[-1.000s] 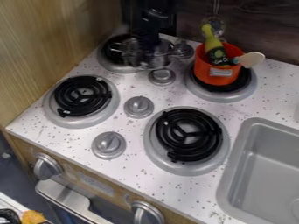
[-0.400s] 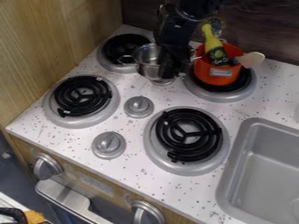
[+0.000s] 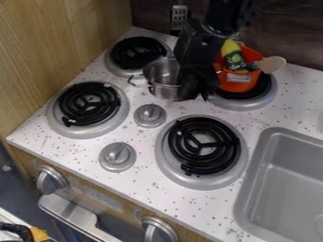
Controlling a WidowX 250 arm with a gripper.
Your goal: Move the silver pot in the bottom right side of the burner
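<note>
The black gripper (image 3: 197, 90) hangs over the stove between the two back burners, shut on the right part of the silver pot (image 3: 163, 78). The pot is held upright, with its loop handle toward the left, above the area of the back knob. Below and to the right of the pot is the bottom right burner (image 3: 203, 145), a black coil in a grey ring with nothing on it.
An orange pot (image 3: 236, 81) with a yellow-green bottle and a spoon stands on the back right burner, just right of the gripper. Front left burner (image 3: 89, 104), back left burner (image 3: 136, 53), knobs (image 3: 149, 115) and a grey sink (image 3: 291, 182) surround the counter space.
The gripper and the pot held in it have moved from the back left burner rightward and toward the front. The back left burner is now uncovered.
</note>
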